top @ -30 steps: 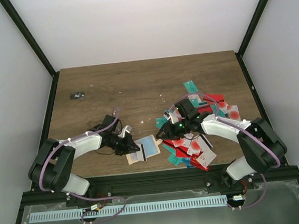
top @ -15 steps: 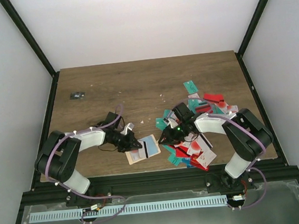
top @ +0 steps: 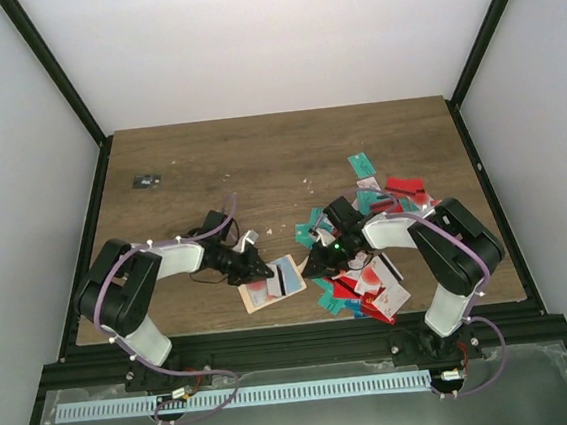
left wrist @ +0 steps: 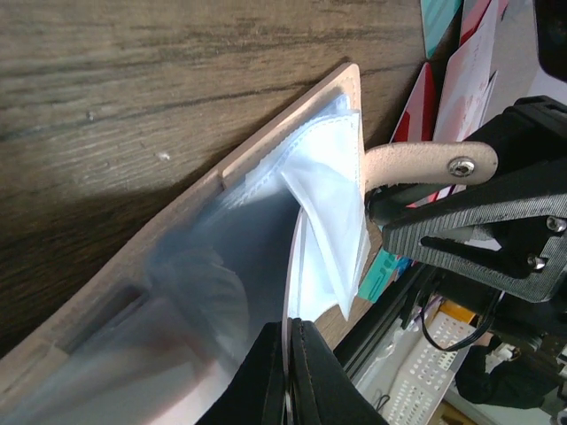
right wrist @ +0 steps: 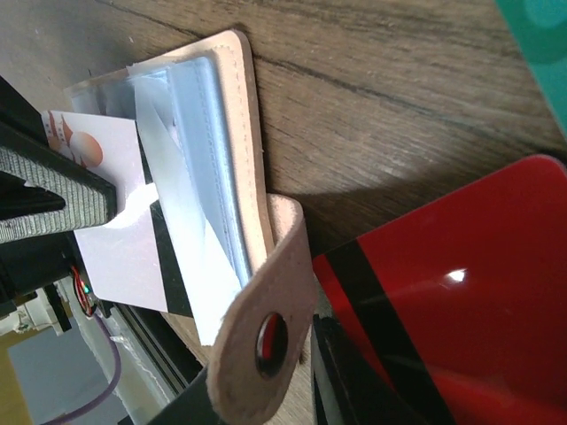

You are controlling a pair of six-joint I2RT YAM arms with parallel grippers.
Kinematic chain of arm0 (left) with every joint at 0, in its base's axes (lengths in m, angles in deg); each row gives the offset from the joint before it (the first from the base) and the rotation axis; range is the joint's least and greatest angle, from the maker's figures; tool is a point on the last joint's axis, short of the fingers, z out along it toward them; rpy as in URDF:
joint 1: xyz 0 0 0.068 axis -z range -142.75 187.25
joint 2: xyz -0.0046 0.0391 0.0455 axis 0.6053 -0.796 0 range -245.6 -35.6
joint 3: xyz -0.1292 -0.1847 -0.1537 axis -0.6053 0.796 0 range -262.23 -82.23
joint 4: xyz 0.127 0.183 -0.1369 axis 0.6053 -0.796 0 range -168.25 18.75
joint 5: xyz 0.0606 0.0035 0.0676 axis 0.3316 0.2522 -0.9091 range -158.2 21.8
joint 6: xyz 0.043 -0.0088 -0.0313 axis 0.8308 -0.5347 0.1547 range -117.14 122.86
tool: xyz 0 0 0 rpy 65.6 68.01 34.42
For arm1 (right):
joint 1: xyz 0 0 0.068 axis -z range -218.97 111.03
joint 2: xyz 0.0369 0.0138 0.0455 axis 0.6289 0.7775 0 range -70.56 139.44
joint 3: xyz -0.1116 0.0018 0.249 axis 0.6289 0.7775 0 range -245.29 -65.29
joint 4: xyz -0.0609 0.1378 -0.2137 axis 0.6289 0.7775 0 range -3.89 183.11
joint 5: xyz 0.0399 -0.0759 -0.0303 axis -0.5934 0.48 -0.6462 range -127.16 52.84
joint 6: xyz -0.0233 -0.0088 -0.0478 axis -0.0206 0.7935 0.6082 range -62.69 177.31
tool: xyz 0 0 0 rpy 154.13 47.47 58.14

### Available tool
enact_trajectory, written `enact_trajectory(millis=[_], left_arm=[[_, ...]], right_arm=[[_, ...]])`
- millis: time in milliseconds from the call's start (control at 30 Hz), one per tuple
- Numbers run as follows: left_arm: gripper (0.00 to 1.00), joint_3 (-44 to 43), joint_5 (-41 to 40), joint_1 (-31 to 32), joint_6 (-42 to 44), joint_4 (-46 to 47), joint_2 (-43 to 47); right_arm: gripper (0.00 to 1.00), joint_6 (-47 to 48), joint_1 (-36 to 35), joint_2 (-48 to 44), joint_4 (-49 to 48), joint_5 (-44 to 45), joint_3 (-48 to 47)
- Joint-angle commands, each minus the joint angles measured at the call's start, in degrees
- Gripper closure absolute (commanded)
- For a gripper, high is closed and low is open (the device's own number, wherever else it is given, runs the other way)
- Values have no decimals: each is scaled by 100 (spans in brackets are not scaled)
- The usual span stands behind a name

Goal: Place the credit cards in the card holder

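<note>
beige-tan folding card holder [right wrist: 241,115] about to be anchored by its tab [right wrist: 270,283], right end effector [top: 315,263] closing on it, presumably so left end effector [left wrist: 288,372], clamped on a white striped card [right wrist: 115,257], can insert it.

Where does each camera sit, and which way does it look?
Top external: high behind the arms, looking down at the table; whole arms, left gripper, right gripper show.
Left wrist: on the left arm, facing the card holder; its fingertips show.
Right wrist: on the right arm, facing the snap tab and a red card; its fingers show.
Both wrist views share the card holder; each shows the other gripper.
</note>
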Motion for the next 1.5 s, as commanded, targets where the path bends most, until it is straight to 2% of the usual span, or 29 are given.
enact_trajectory(millis=[0,300,733,1067,1300,1467], left_arm=[[96,-34,-179,-23,-166,273,-157],[96,319,-406,-9,-1045,919,-144],[96,714,-722,93,-1768,1286,-45],[96,960,-949,376,-2446,2273,-214],[96,931,-941,440,-2427,2480,-448],[96,623,-1010,438,-1940,1996,-532]], right_arm=[[83,153,-39,46,64,-99,-150],[87,161,-52,99,42,-218,-76],[89,163,-119,176,1,-268,-14],[93,154,-161,245,-39,-259,110],[93,217,-171,265,48,-167,80],[93,328,-172,283,219,-54,-74]])
